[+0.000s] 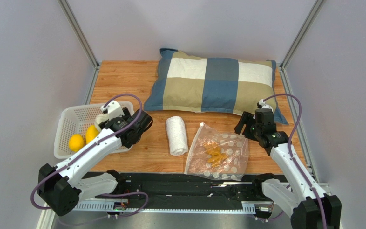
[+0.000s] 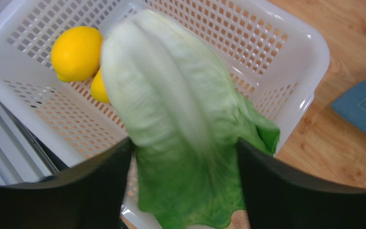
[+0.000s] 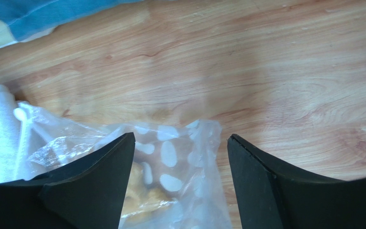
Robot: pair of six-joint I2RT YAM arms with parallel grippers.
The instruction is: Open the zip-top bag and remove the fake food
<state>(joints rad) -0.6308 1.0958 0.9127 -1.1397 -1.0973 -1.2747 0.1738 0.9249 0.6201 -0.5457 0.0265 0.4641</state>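
While the left gripper (image 2: 185, 167) releases the cabbage (image 2: 180, 124) over the basket (image 2: 285, 52), the right gripper (image 3: 180, 191), jaws released, hovers at the zip-top bag's (image 1: 218, 152) 2 o'clock corner.

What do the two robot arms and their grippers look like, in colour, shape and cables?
Both arms have white link shells with black joints and black bases. A purple cable loops along the left arm and the right arm. The left gripper and right gripper each show two wide, matte black fingers with angled edges. Small white markings are visible on the left gripper's black housing.
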